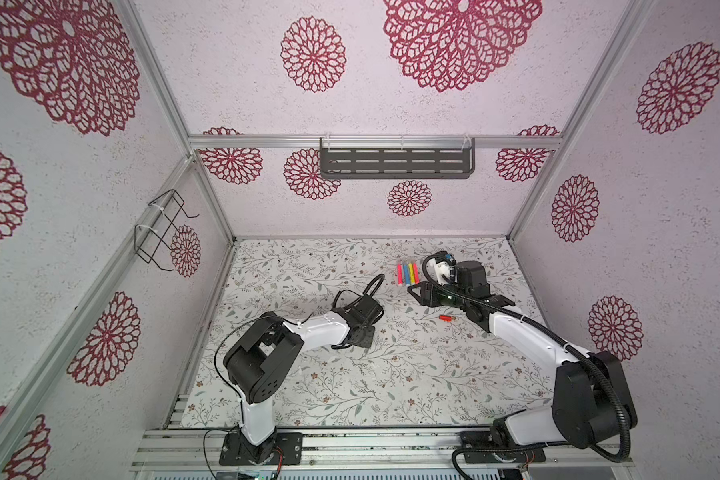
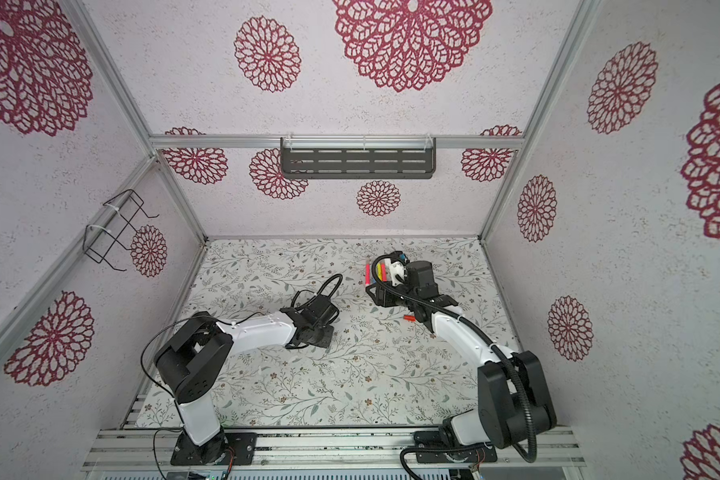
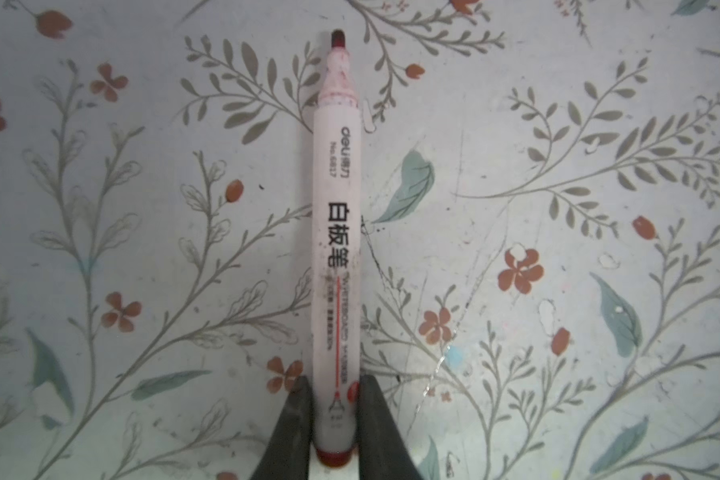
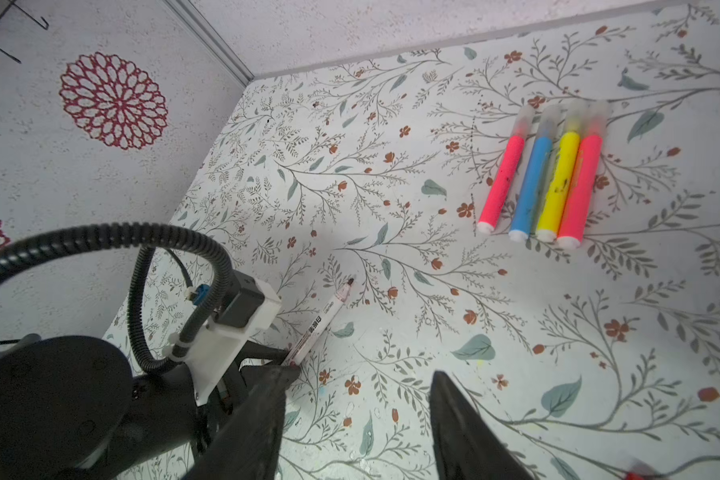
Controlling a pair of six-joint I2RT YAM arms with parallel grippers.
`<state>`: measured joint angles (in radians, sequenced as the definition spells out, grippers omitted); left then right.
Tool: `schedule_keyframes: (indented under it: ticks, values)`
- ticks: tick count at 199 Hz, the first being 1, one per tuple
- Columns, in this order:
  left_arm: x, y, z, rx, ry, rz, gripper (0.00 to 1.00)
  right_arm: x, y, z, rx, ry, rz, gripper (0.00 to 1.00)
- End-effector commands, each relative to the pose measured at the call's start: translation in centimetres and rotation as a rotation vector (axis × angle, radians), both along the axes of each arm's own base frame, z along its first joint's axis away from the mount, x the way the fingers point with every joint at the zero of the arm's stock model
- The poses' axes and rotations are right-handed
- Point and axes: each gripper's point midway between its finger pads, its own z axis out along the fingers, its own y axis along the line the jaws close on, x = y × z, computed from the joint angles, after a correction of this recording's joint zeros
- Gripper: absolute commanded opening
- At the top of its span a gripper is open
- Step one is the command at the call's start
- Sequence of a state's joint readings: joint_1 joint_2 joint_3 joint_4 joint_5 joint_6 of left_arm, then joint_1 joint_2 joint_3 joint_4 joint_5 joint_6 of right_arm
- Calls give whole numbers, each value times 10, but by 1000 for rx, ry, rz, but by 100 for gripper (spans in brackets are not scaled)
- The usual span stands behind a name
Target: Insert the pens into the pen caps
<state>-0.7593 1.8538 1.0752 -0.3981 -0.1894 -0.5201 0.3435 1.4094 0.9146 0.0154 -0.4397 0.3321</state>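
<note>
A white marker pen with a bare red tip is held at its red rear end, with my left gripper shut on it. It points away from the fingers, low over the floral mat, and shows again in the right wrist view as the pen. A small red pen cap lies on the mat beside my right forearm. Several bright pens lie side by side, pink, blue, yellow and reddish pink, with pale translucent caps on their far ends. My right gripper is open and empty, hovering close to that row.
The floral mat is walled at the back and on both sides. A dark slotted shelf hangs on the back wall. A wire basket hangs on the left wall. The two arm bases stand on the front rail.
</note>
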Motion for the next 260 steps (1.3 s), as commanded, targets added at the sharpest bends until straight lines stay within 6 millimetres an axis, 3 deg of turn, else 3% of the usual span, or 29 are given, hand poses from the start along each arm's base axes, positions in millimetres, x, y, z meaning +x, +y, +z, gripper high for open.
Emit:
schedule_keyframes:
  ticks: [1,36,75,175,221,260]
  values:
    - [-4,-4,0,-15,-12,-32,12,-7,2,16,51,-44,0,57]
    - [-2,-19,36,-175,-132,-83,12,-27,14,-1,145,3,72,57]
    - [-9,-38,79,-395,-258,-161,13,-42,38,-5,373,51,173,60]
    - [-33,-60,118,-575,-302,-266,13,-34,81,-6,480,81,237,56]
    - [-38,-66,120,-592,-293,-300,13,-32,89,-2,495,79,248,47]
    - [-40,-67,120,-596,-287,-309,13,-35,90,2,496,74,260,20]
